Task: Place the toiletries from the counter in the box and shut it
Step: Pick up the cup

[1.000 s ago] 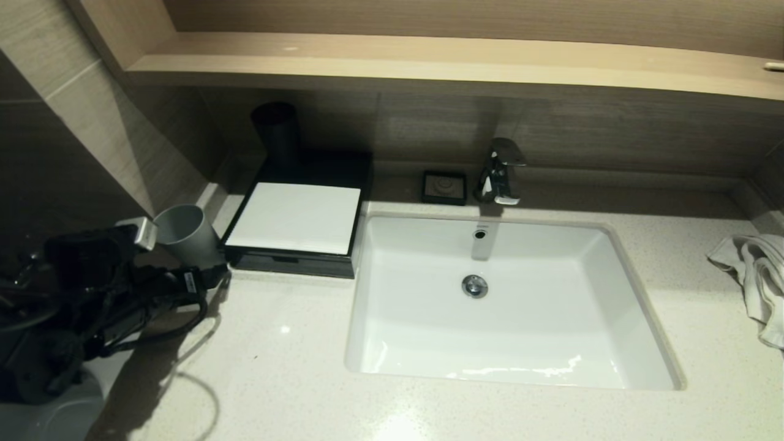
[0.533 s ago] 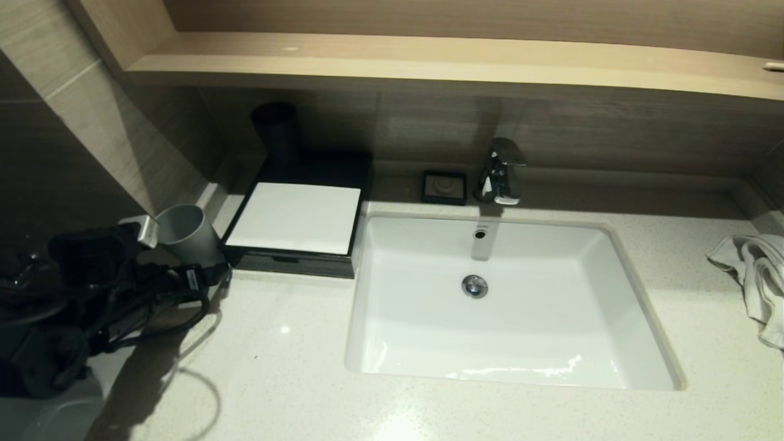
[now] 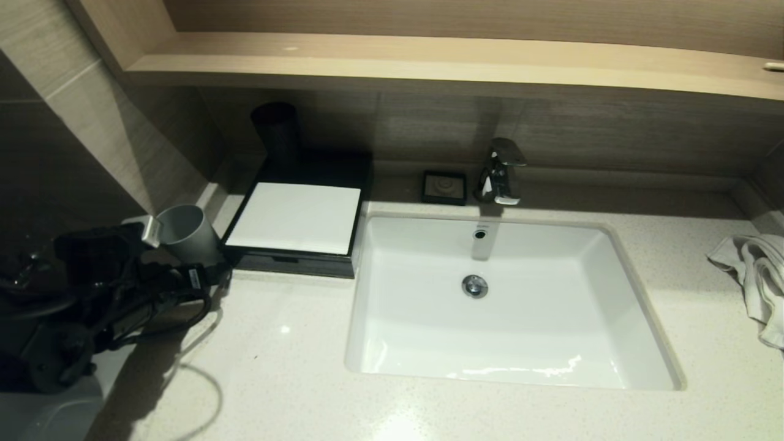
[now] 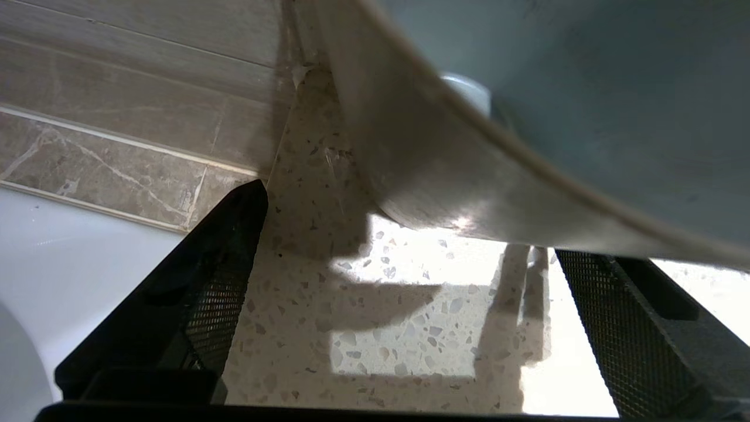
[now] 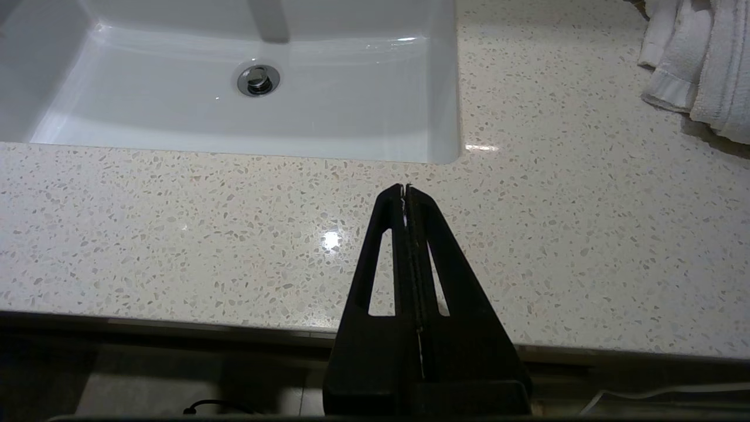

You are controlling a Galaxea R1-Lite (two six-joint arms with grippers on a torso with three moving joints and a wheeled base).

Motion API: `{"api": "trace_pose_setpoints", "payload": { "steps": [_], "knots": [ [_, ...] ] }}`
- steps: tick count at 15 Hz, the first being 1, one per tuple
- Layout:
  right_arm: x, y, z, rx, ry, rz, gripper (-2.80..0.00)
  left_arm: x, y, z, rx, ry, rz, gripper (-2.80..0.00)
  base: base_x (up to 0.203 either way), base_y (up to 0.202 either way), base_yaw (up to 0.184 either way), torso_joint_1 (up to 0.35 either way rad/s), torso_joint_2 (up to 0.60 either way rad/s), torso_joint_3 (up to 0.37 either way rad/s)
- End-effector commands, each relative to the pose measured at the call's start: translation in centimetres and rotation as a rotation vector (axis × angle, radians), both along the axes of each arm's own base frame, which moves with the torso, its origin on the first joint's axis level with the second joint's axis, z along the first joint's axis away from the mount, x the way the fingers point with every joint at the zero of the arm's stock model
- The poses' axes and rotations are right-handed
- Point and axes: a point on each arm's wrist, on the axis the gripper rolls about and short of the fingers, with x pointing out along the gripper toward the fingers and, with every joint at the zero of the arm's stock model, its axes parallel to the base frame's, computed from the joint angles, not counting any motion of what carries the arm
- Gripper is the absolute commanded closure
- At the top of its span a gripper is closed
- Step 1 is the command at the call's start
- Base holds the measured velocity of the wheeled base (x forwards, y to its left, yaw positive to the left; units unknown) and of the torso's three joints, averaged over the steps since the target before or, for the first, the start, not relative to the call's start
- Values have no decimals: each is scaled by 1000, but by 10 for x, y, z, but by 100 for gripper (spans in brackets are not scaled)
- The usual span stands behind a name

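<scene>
A black box [image 3: 294, 260] with a flat white lid [image 3: 294, 217] stands on the counter left of the sink, lid down. A grey cup [image 3: 184, 234] stands just left of it and fills the upper part of the left wrist view [image 4: 527, 146]. My left gripper [image 3: 199, 277] is low at the cup's near side. In the left wrist view the left gripper [image 4: 410, 252] is open and empty over the speckled counter, with the cup just past its fingertips. My right gripper [image 5: 405, 189] is shut and empty over the counter's front edge, out of the head view.
A white sink [image 3: 637, 318] fills the middle, with a chrome faucet [image 3: 502, 171] and a black soap dish [image 3: 444, 187] behind it. A black cup [image 3: 277, 131] stands behind the box. A white towel [image 3: 756, 275] lies at the right edge. A wall [image 3: 92, 122] closes the left side.
My left arm has crept slightly to the right, toward the grey cup. The cup, the box and everything else have stayed put.
</scene>
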Motion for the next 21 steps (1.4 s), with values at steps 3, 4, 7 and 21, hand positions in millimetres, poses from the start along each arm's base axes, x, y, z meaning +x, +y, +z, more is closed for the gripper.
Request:
{"api": "trace_pose_setpoints", "payload": {
  "steps": [3, 4, 7, 21],
  "knots": [
    [0, 0, 0, 0, 0, 0, 0, 5, 0, -2, 1, -20, 4, -280, 0, 0, 0, 0, 0, 0],
    [0, 0, 0, 0, 0, 0, 0, 7, 1, -2, 1, -33, 4, -280, 0, 0, 0, 0, 0, 0],
    [0, 0, 0, 0, 0, 1, 0, 8, 0, -2, 2, -35, 2, -280, 0, 0, 0, 0, 0, 0],
    [0, 0, 0, 0, 0, 0, 0, 19, 1, 1, 2, -61, 4, -280, 0, 0, 0, 0, 0, 0]
  ]
}}
